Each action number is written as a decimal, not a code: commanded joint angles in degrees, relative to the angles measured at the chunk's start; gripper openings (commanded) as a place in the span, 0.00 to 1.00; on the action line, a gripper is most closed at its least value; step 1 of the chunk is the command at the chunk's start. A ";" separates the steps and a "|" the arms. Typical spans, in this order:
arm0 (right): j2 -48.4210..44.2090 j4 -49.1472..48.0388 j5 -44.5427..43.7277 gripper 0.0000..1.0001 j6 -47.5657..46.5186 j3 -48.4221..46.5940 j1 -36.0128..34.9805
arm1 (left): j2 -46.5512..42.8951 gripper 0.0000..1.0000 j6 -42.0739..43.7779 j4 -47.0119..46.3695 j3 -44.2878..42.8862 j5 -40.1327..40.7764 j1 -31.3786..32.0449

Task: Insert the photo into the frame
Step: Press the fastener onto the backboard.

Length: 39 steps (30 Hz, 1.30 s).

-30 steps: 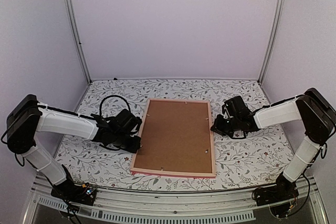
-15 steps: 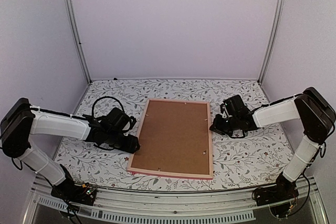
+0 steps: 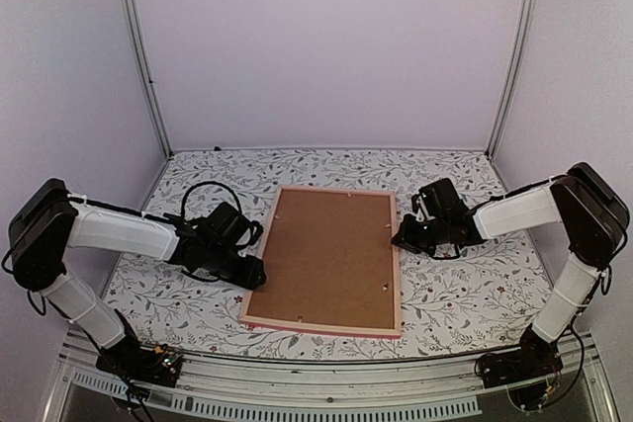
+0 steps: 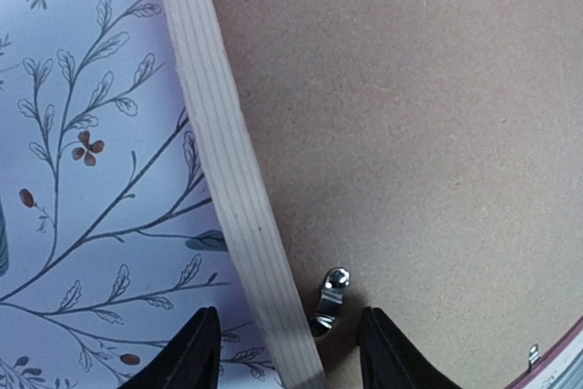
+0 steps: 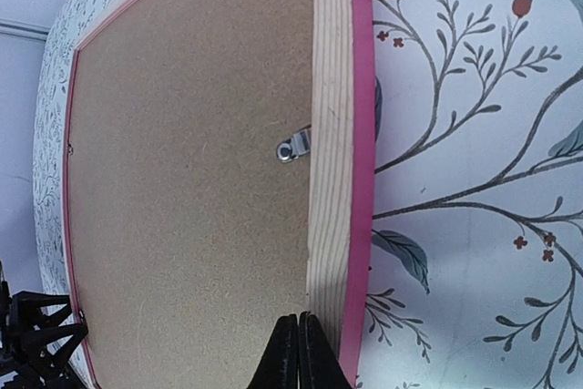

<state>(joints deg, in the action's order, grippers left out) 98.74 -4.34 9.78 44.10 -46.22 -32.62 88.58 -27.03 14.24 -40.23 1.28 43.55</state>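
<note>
Pink frame (image 3: pixel 321 326) lies face down mid-table, long axis twelve to six, brown backing board (image 3: pixel 326 259) up; we see no photo. Our left gripper (image 4: pixel 290 353) straddles the nine o'clock rail, fingers apart. Our right gripper (image 5: pixel 299 348), fingers pressed together, sits at three.

Brown backing board (image 3: pixel 331 259) on a flowered tablecloth (image 3: pixel 465 284)
Small metal clips (image 4: pixel 330 302) lie at its edges; 2 metal posts (image 3: pixel 138 46) stand behind.
</note>
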 commanded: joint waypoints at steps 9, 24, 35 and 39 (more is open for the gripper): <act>2.39 0.65 1.22 0.03 -0.59 -0.72 -0.38 | 1.87 0.25 1.37 -1.17 -0.71 1.78 -0.57; 3.65 4.32 1.64 0.07 -4.43 -4.06 -0.34 | -2.44 0.28 1.11 -6.41 2.56 -2.10 -2.30; 1.51 9.52 1.33 0.30 -8.24 -5.44 -0.31 | -3.64 0.69 1.24 -6.76 0.22 -6.08 -5.08; -0.19 10.13 1.91 0.42 -8.99 -4.39 -0.34 | -0.70 0.69 2.29 -5.75 -2.33 -6.46 -5.45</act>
<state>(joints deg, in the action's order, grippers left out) 100.79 1.74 12.40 36.97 -51.44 -32.84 85.36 -26.15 8.49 -39.51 -3.86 38.89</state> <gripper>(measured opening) 0.373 0.692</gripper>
